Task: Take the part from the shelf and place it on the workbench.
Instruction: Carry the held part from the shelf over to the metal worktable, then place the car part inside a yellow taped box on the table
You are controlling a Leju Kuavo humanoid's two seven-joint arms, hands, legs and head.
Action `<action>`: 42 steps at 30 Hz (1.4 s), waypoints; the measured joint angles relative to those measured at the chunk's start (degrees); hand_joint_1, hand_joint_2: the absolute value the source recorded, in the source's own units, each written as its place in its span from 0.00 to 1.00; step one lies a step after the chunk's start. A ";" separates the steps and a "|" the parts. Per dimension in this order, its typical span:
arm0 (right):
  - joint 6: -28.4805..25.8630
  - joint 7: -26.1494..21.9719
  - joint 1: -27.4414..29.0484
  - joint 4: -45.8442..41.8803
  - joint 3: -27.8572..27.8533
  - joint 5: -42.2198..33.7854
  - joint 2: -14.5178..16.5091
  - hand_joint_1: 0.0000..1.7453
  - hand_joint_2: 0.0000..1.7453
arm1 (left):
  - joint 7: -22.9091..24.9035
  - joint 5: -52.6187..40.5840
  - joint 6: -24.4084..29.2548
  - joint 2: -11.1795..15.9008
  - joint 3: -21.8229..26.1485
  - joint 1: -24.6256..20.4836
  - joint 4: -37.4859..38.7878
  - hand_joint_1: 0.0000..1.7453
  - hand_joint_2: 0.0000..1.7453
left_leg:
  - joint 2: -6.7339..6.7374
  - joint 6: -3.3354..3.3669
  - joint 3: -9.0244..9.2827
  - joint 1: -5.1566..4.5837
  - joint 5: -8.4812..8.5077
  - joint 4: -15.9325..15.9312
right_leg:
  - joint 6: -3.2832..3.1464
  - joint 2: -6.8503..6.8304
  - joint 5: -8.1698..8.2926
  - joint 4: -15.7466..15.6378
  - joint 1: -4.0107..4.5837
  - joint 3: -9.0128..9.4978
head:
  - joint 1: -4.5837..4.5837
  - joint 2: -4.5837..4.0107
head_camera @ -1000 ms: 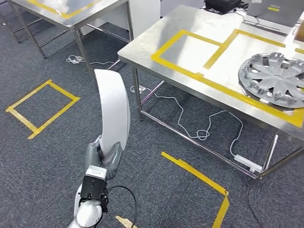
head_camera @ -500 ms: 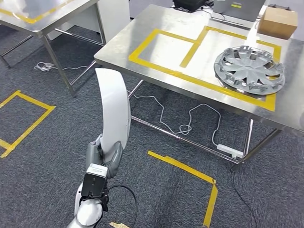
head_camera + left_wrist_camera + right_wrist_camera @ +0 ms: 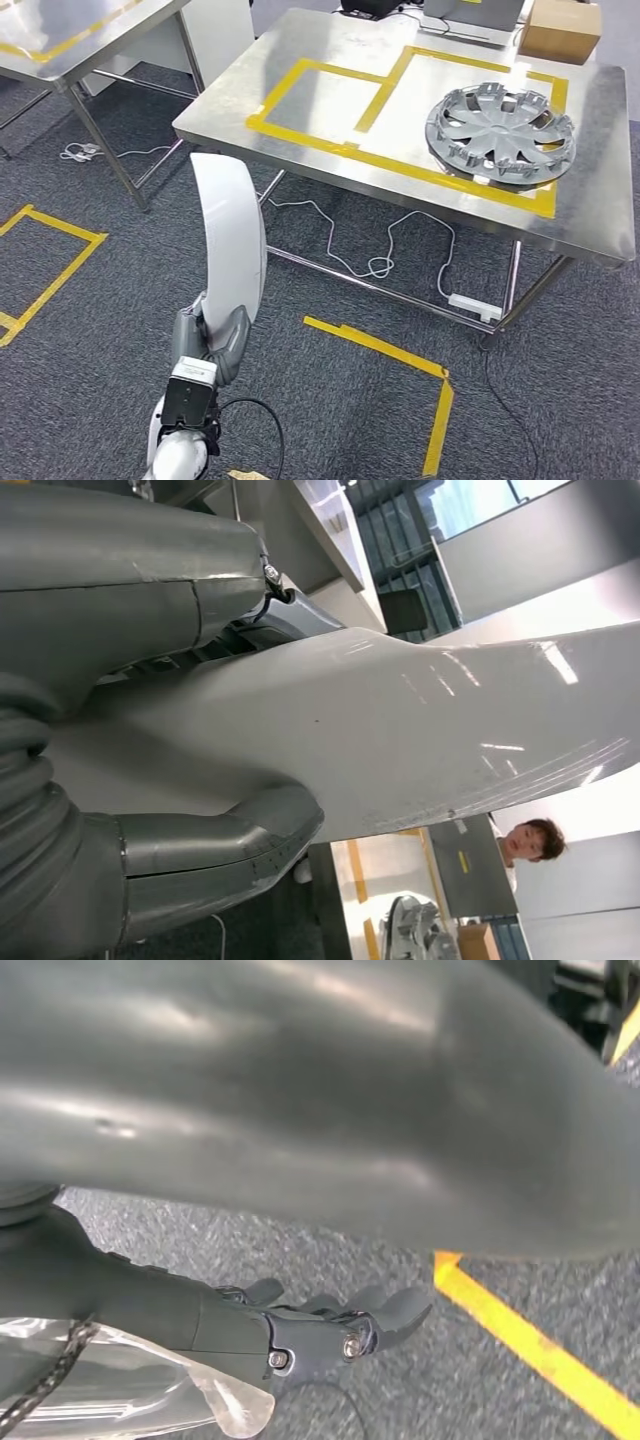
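Observation:
A long, curved white part (image 3: 230, 240) stands upright in my left hand (image 3: 211, 340), which grips its lower end low in the head view, over the carpet. In the left wrist view the same white part (image 3: 423, 740) runs across the picture, with the thick grey thumb (image 3: 219, 850) wrapped under it. The steel workbench (image 3: 596, 180) lies ahead and to the right, marked with yellow tape rectangles (image 3: 321, 95). My right hand (image 3: 324, 1330) hangs above the carpet with its fingers stretched out and nothing in them.
A silver hubcap (image 3: 500, 130) lies in the bench's right taped area, a cardboard box (image 3: 560, 28) behind it. Cables (image 3: 377, 265) and a power strip (image 3: 474, 307) lie under the bench. A second steel table (image 3: 90, 35) stands far left. A person (image 3: 532, 842) stands in the background.
The whole picture has shifted: the camera has turned, so the workbench and hubcap now sit further left and more fully in view. The white part stays in my left hand.

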 joint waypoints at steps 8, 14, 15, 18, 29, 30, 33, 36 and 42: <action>0.12 0.01 -0.01 0.00 0.00 0.12 0.20 0.00 0.00 | -0.01 -0.01 0.01 0.32 0.19 0.55 -0.62 1.00 1.00 | 0.00 -1.35 0.05 0.19 0.04 -0.23 | -0.26 -0.01 -0.10 0.10 0.16 -0.03 | 0.04 -0.01; 0.35 0.01 -0.01 0.00 0.00 0.11 0.21 0.00 0.00 | -0.01 -0.01 0.01 0.35 0.31 0.78 -0.67 1.00 1.00 | 0.00 -1.44 0.04 0.09 0.02 -0.20 | -0.24 -0.02 -0.08 0.10 0.00 0.00 | 0.04 0.00; 0.35 0.01 -0.01 0.00 0.00 0.11 0.22 0.00 0.00 | -0.01 -0.01 0.01 0.35 0.33 0.78 -0.67 1.00 1.00 | 0.00 -1.44 0.04 0.06 0.02 -0.19 | -0.23 -0.02 -0.08 0.10 -0.03 0.00 | 0.04 0.00; 0.37 0.01 -0.01 0.00 0.00 0.12 0.23 0.00 0.00 | 0.00 -0.01 0.01 0.35 0.39 0.79 -0.68 1.00 1.00 | 0.00 -1.42 0.04 0.01 0.01 -0.16 | -0.21 -0.02 -0.06 0.09 -0.08 0.00 | 0.04 0.00; 0.70 0.01 -0.01 0.00 0.00 0.20 0.27 0.00 0.00 | 0.01 -0.04 0.03 0.39 0.67 0.87 -0.78 1.00 1.00 | 0.00 -1.40 0.04 0.00 -0.01 -0.13 | -0.20 -0.02 -0.06 0.09 -0.09 0.00 | 0.03 0.00; 0.76 0.01 0.00 0.00 0.00 0.23 0.27 0.00 0.00 | 0.02 -0.04 0.03 0.39 0.70 0.92 -0.87 1.00 1.00 | 0.00 -1.40 0.04 0.00 -0.01 -0.13 | -0.20 -0.01 -0.06 0.09 -0.09 0.00 | 0.03 -0.01; 0.81 0.01 0.00 0.00 0.00 0.32 0.27 0.00 0.00 | 0.02 -0.05 0.03 0.39 0.78 1.06 -1.14 1.00 1.00 | 0.00 -1.40 0.04 0.00 -0.01 -0.13 | -0.20 -0.02 -0.06 0.09 -0.09 0.00 | 0.03 -0.01; 0.87 -0.02 0.00 0.00 0.00 0.42 0.27 0.00 0.00 | 0.01 -0.08 0.03 0.39 0.84 1.12 -1.20 1.00 1.00 | 0.00 -1.40 0.04 0.00 -0.01 -0.13 | -0.20 -0.01 -0.06 0.09 -0.09 0.00 | 0.03 0.00; 0.88 -0.07 0.00 0.00 0.00 0.53 0.27 0.00 0.00 | 0.01 -0.21 0.01 0.39 0.91 1.21 -1.43 1.00 1.00 | 0.00 -1.40 0.04 0.00 -0.01 -0.13 | -0.20 -0.01 -0.06 0.09 -0.09 0.00 | 0.03 0.00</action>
